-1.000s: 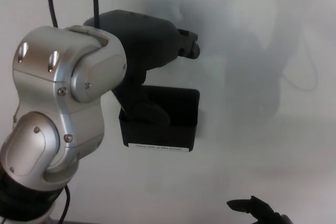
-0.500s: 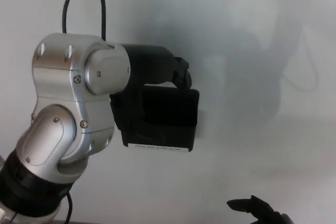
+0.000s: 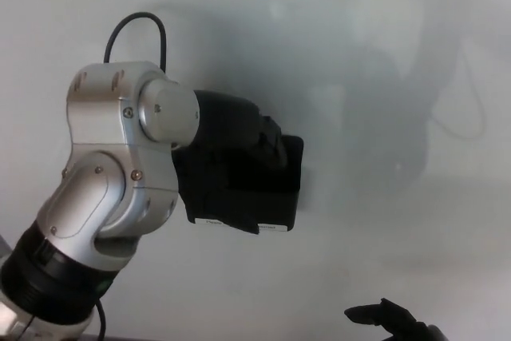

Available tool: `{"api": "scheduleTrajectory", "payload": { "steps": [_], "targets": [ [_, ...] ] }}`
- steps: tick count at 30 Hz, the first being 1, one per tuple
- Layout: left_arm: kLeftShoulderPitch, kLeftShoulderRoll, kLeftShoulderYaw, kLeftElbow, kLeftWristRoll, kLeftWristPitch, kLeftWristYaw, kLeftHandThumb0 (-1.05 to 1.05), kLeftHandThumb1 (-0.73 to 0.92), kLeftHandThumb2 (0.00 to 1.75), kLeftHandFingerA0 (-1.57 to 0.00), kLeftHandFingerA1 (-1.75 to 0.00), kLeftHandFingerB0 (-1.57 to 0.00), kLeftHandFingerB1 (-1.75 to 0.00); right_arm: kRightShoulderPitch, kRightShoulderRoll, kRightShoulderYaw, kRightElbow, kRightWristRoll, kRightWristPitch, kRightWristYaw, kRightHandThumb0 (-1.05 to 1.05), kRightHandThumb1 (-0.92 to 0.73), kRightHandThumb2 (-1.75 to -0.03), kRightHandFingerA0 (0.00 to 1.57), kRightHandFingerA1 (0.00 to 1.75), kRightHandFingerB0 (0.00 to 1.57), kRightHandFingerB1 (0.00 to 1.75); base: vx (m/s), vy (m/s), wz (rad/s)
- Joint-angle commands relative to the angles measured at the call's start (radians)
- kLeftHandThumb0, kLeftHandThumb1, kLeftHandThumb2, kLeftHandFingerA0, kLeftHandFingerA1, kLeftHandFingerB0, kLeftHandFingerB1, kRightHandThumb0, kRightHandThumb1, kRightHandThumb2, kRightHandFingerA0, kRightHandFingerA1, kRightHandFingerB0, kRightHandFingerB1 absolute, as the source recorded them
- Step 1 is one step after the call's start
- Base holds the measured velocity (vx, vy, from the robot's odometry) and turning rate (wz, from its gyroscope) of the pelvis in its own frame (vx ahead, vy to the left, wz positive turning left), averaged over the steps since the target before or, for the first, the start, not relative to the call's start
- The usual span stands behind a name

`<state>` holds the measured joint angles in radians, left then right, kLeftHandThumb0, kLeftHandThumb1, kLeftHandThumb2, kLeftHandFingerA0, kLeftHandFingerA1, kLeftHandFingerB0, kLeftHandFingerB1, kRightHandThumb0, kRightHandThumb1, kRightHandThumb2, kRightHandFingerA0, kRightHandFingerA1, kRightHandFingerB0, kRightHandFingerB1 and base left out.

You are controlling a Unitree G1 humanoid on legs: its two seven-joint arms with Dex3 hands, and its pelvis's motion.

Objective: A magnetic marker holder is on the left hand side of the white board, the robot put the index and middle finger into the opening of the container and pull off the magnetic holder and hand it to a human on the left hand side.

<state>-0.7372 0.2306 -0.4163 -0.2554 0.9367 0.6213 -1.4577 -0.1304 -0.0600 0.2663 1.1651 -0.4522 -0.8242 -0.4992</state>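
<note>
The black magnetic marker holder [image 3: 284, 185] sticks to the whiteboard [image 3: 383, 53] at mid-height, a white label along its lower front. My left hand [image 3: 231, 153] lies over the holder's left and upper part and hides the opening. Its black fingers reach down across the front face and cover the middle of the label. The hand is shut on the holder, which is still against the board. My right hand [image 3: 395, 321] shows only at the bottom right edge, fingers apart and holding nothing.
My silver left wrist and forearm [image 3: 112, 173] fill the lower left, with a black cable [image 3: 136, 25] looping above them. Faint shadows and smudges mark the board on the right. No person is in view.
My left arm has dropped and turned, bringing the hand down from above the holder's opening onto its front. The holder has stayed in place, and so has the right hand.
</note>
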Motion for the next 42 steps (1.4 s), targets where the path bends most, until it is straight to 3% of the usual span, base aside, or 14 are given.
{"api": "scheduleTrajectory", "payload": {
  "steps": [1, 2, 3, 7, 8, 15, 22, 42],
  "targets": [
    [0.011, 0.031, -0.050, 0.011, -0.019, -0.019, 0.044, -0.96, 0.61, 0.95, 0.00, -0.02, -0.18, -0.24, -0.004, -0.020, 0.000, -0.003, 0.000, 0.005, 0.000, -0.46, -0.63, -0.59, 0.86, 0.68, 0.61, 0.60, 0.00, 0.000, 0.00],
    [0.014, 0.030, -0.054, 0.007, -0.014, -0.009, 0.046, -0.96, 0.61, 0.95, 0.00, -0.02, -0.18, -0.24, -0.004, -0.021, -0.001, -0.004, 0.000, 0.005, 0.001, -0.46, -0.63, -0.59, 0.86, 0.68, 0.61, 0.60, 0.00, 0.000, 0.00],
    [0.022, 0.027, -0.063, -0.002, -0.005, 0.005, 0.054, -0.97, 0.62, 0.97, 0.00, 0.00, -0.10, -0.18, -0.003, -0.021, 0.000, -0.006, 0.001, 0.004, 0.002, -0.46, -0.51, -0.91, 0.84, 0.79, 0.59, 0.70, 0.00, 0.000, 0.00],
    [0.052, 0.026, -0.089, -0.029, 0.006, -0.007, 0.100, -0.96, 0.61, 0.99, 0.00, 0.00, -0.11, -0.19, -0.001, -0.020, -0.001, -0.004, 0.004, -0.009, 0.002, -0.42, -0.50, -0.91, 0.83, 0.79, 0.61, 0.71, 0.00, 0.000, 0.00],
    [0.068, 0.023, -0.096, -0.039, 0.008, -0.016, 0.127, -0.96, 0.61, 0.98, 0.00, 0.00, -0.10, -0.20, 0.000, -0.019, -0.001, -0.004, 0.004, -0.008, 0.004, -0.42, -0.62, -0.58, 0.88, 0.70, 0.63, 0.60, 0.00, 0.000, 0.00],
    [0.125, 0.026, -0.123, -0.088, 0.019, -0.045, 0.230, -0.97, 0.62, 1.00, 0.00, 0.00, -0.09, -0.14, 0.002, -0.020, 0.001, -0.008, 0.003, -0.007, 0.005, -0.43, -0.62, -0.58, 0.89, 0.73, 0.64, 0.61, 0.00, 0.000, 0.00],
    [0.143, 0.105, -0.223, -0.151, 0.157, -0.176, 0.348, -1.02, 0.68, 1.09, 0.00, 0.00, -0.08, -0.12, -0.001, -0.021, 0.005, -0.006, -0.004, -0.001, -0.003, -0.43, -0.62, -0.58, 0.90, 0.73, 0.63, 0.60, 0.00, 0.000, 0.00],
    [0.195, 0.081, -0.220, -0.068, 0.219, -0.207, 0.417, -1.05, 0.70, 1.10, 0.00, -0.01, -0.08, -0.08, -0.005, -0.017, 0.005, -0.004, -0.006, 0.006, -0.002, -0.45, -0.62, -0.58, 0.93, 0.75, 0.65, 0.60, 0.00, 0.000, 0.00]
  ]
}}
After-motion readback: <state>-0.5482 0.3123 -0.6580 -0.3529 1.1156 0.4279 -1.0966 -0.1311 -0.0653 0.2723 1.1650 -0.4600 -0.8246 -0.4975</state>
